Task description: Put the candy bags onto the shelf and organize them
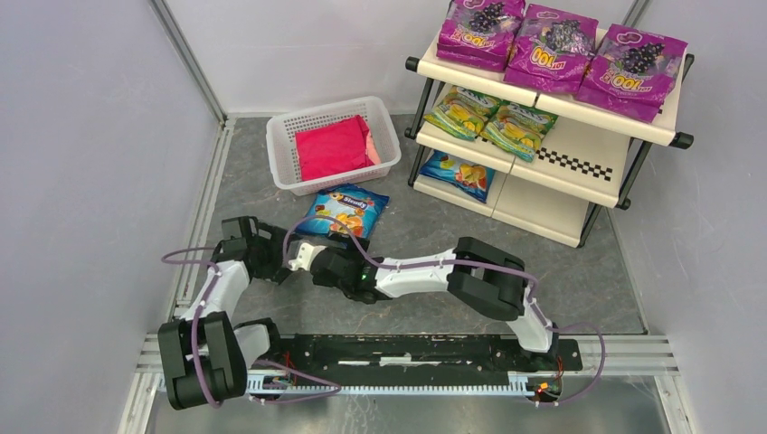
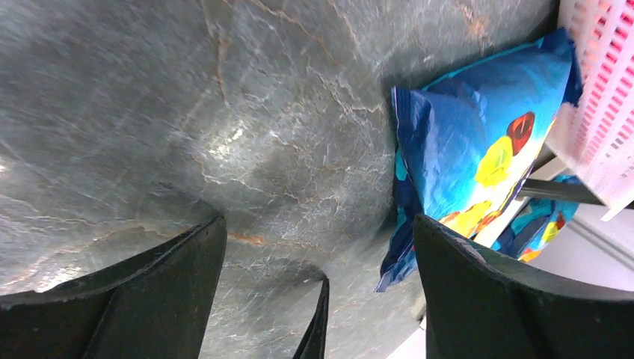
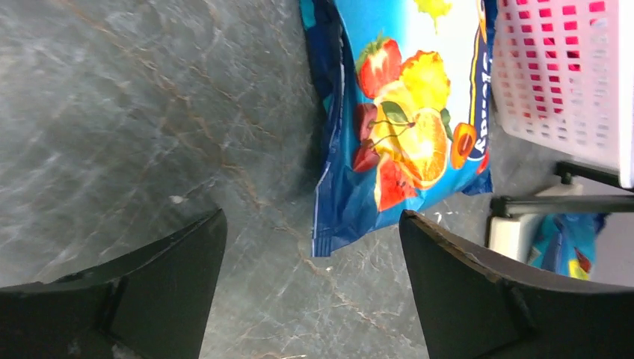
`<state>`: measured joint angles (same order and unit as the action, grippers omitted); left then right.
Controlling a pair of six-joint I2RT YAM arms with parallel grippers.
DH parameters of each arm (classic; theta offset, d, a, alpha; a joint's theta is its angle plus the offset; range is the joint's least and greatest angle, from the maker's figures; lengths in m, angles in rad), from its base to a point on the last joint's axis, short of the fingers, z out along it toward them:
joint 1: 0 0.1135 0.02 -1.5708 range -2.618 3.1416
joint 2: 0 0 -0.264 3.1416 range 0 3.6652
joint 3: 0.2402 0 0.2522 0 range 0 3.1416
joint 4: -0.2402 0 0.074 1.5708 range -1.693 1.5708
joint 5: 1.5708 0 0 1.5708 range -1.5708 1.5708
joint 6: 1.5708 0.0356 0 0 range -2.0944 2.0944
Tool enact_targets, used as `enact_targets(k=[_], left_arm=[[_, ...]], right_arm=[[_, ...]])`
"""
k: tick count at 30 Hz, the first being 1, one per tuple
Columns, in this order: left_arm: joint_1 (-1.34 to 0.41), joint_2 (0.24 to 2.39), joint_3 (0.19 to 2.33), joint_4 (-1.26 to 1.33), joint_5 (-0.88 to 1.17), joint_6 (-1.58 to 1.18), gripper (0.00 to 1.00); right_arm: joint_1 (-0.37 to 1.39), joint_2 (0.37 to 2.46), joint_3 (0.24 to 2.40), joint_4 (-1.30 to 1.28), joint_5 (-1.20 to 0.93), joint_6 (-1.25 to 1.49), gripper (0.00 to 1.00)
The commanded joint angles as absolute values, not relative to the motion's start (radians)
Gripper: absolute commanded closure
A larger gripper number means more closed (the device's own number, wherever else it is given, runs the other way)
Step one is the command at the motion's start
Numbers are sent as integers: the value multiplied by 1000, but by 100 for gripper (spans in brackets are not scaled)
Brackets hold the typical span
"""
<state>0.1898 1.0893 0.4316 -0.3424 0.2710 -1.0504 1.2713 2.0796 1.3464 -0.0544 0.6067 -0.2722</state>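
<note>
With left gripper [image 2: 318, 224] and right gripper [image 3: 314, 217] both spread apart, empty, low over the counter [image 1: 434, 226] beside a blue candy bag [image 1: 344, 210] by the basket [image 1: 280, 154].

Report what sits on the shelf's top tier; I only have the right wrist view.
Observer: Three purple grape bags lie side by side across the top tier of the shelf.
Operator: Now give me the middle tier.
Observer: Two green-yellow lemon bags lie on its left half; its right half is bare.
</note>
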Motion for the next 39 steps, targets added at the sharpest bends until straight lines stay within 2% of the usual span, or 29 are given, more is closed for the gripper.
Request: enact_targets(k=[1, 3, 6, 9, 10, 12, 15, 18, 24, 31, 34, 39], left_arm=[[262, 1095, 418, -328, 326, -1052, 0], [294, 1104, 401, -317, 358, -1052, 0], [316, 1131, 375, -262, 425, -1057, 0], [320, 1166, 366, -222, 473, -1055, 0], [319, 1175, 362, -208, 483, -1055, 0], [320, 1190, 353, -176, 503, -1058, 1], [320, 1212, 338, -124, 535, -1060, 2], [317, 1222, 319, -80, 574, -1051, 0], [257, 1173, 210, 107, 606, -1130, 0], [16, 1087, 123, 222, 523, -1306, 1], [-31, 1039, 93, 227, 509, -1350, 8], [-32, 970, 71, 194, 533, -1364, 30]], right_arm=[[1263, 2153, 1397, -55, 796, -354, 9], [1262, 2173, 1406, -33, 811, -380, 14], [1259, 2191, 1415, -13, 828, -394, 29], [1253, 2188, 1413, -8, 808, -395, 33], [1251, 2186, 1410, -8, 794, -397, 37], [1244, 2178, 1403, 22, 762, -399, 53], [1230, 2147, 1378, 24, 684, -392, 82], [1217, 2061, 1296, 45, 585, -366, 99], [1181, 1837, 1107, 71, 307, -298, 100], [1149, 1647, 910, 132, 130, -203, 100], [1131, 1607, 863, 154, 103, -162, 100], [1114, 1562, 812, 180, 104, -133, 100]])
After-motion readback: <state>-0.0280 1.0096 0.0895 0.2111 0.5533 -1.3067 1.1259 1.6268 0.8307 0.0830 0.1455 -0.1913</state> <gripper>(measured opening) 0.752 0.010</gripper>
